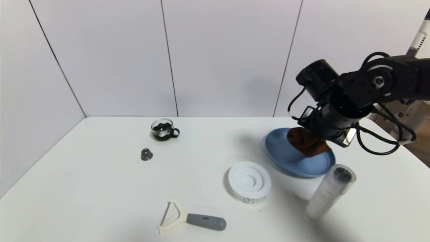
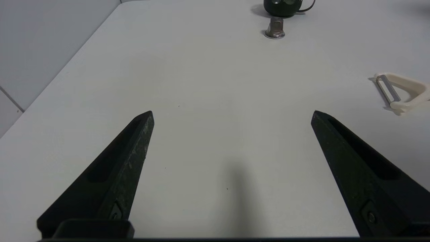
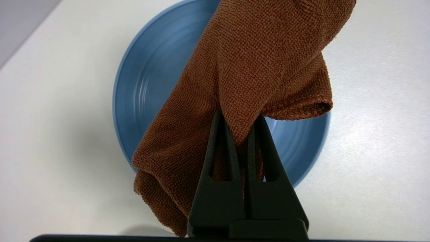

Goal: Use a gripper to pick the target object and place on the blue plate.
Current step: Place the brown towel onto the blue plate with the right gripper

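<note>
Head view: your right gripper [image 1: 314, 134], one, above the blue plate [image 1: 285, 151], with the brown cloth [image 1: 307, 142] hanging from it over the plate. White ringed disc [image 1: 249, 181], one, near the plate. Translucent cylinder [image 1: 331, 191], one, upright, on the plate's near side. Peeler [image 1: 191, 216], grey handle, one. Small glass cup [image 1: 163, 129], dark lower part, one; small metallic piece [image 1: 146, 154] near it.

Left wrist view: your left gripper [image 2: 232, 116], one, fingers wide apart, nothing between them, over bare white table [image 2: 231, 84].

Right wrist view: your right gripper's fingers closed together on a pinched fold of terry cloth; the plate lies beneath, partly covered from sight.
</note>
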`<action>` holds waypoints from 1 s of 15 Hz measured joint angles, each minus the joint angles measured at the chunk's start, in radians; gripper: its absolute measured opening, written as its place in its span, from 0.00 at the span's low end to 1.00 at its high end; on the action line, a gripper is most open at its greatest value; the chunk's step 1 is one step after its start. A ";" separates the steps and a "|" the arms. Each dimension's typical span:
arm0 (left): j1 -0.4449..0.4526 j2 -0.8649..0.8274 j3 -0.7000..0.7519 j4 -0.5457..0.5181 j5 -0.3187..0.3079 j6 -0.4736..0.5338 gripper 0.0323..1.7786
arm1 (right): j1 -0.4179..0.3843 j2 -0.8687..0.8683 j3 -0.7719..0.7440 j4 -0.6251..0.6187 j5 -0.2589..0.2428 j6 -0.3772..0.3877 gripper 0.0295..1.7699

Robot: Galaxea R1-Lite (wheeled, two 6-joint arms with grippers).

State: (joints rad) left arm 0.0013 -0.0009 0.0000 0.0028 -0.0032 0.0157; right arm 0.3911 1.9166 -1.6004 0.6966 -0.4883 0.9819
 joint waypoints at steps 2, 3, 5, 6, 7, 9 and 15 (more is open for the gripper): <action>0.000 0.000 0.000 0.000 0.000 0.000 0.95 | 0.000 0.030 -0.004 0.000 -0.001 -0.001 0.03; 0.000 0.000 0.000 0.000 0.000 -0.001 0.95 | -0.001 0.045 -0.006 0.000 -0.001 -0.001 0.03; 0.000 0.000 0.000 0.000 0.000 0.000 0.95 | -0.001 0.067 -0.017 0.001 -0.002 0.000 0.03; 0.000 0.000 0.000 0.000 0.000 0.000 0.95 | 0.000 0.078 -0.025 0.000 -0.002 0.000 0.03; 0.000 0.000 0.000 0.000 0.000 0.000 0.95 | 0.000 0.086 -0.031 -0.001 -0.002 0.000 0.03; 0.000 0.000 0.000 0.000 0.000 -0.001 0.95 | 0.000 0.097 -0.037 -0.001 -0.002 0.000 0.03; 0.000 0.000 0.000 0.000 0.000 0.000 0.95 | -0.001 0.099 -0.048 -0.006 -0.003 0.012 0.53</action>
State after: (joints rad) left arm 0.0017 -0.0004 0.0000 0.0032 -0.0032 0.0153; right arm 0.3896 2.0151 -1.6487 0.6902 -0.4911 0.9943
